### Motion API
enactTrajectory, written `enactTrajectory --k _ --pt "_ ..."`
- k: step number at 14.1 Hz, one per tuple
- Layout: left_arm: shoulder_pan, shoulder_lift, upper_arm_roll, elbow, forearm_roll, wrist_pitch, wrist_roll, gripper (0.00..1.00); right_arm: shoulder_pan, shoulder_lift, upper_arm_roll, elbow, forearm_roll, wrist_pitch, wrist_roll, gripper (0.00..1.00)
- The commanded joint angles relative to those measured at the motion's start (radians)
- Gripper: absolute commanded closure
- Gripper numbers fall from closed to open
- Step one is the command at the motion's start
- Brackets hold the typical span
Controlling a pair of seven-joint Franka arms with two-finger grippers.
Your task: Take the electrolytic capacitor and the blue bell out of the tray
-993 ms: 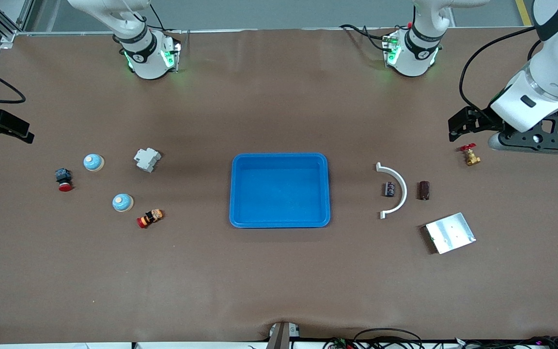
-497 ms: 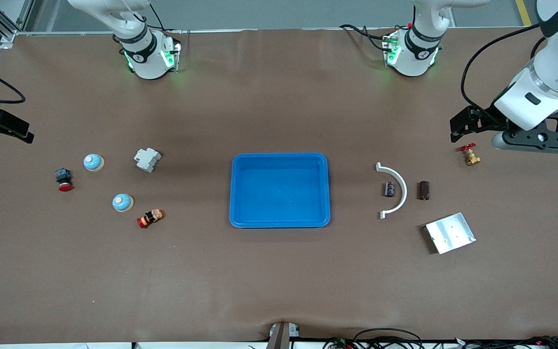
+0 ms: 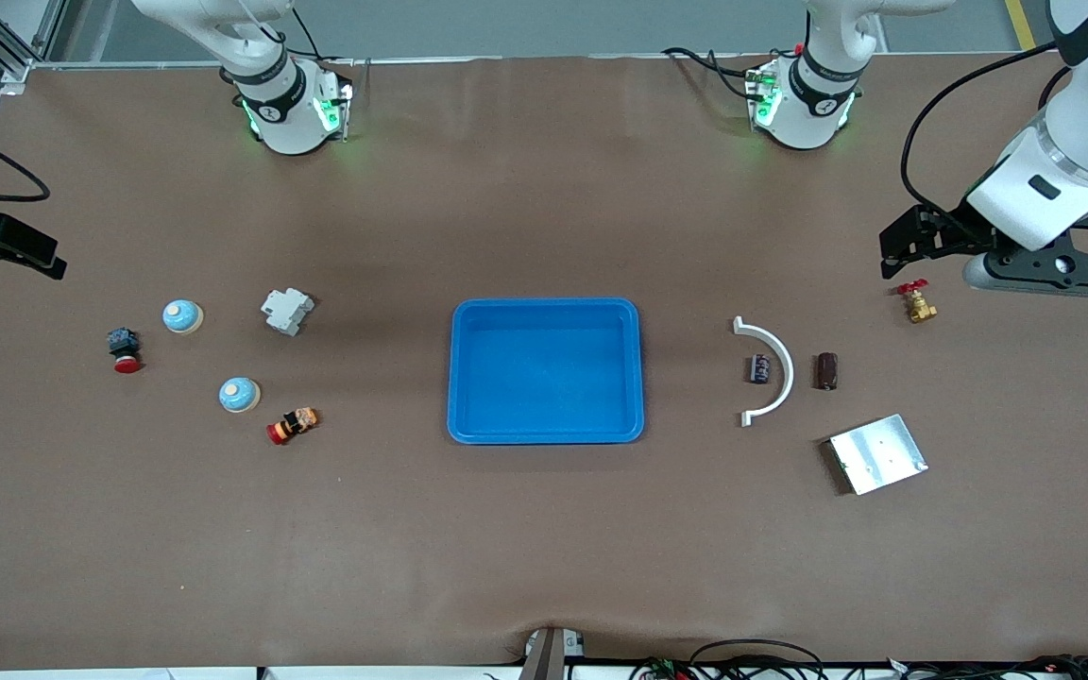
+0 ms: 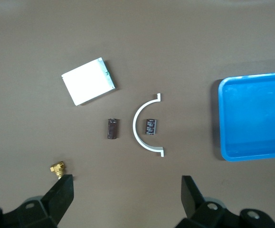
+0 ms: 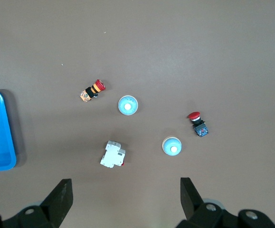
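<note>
A dark capacitor [image 3: 759, 368] [image 4: 150, 126] lies inside a white arc. A brown capacitor [image 3: 825, 370] [image 4: 111, 128] lies just beside that arc, toward the left arm's end. Two light-blue bells [image 3: 182, 315] [image 3: 239, 394] sit at the right arm's end; the right wrist view shows both bells [image 5: 171, 146] [image 5: 128, 105]. An empty blue tray [image 3: 544, 305] stands mid-table. My left gripper [image 3: 1043, 270] [image 4: 128, 190] hangs open over the table beside a brass valve. My right gripper [image 5: 125, 190] hangs open high over the table near the bells, with only a black part at the front view's edge.
The white arc [image 3: 773, 370], a metal plate [image 3: 877, 453] and the brass valve [image 3: 917, 303] lie at the left arm's end. A white breaker [image 3: 287, 310] and two red push buttons [image 3: 125, 349] [image 3: 291, 425] lie around the bells.
The left arm's hand has drifted slightly toward its own end of the table and upward. The right arm and all objects stay put.
</note>
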Motion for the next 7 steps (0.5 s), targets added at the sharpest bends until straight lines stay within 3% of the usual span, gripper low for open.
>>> enactTrajectory --k 1,7 --pt "0.0 0.003 -0.002 0.015 0.031 -0.007 0.026 0.0 -0.003 0.002 -0.001 0.009 -0.003 -0.01 0.0 0.0" --pt "0.001 0.008 -0.002 0.015 0.033 -0.005 0.026 0.0 0.0 0.002 -0.001 0.009 -0.003 -0.006 0.0 0.0"
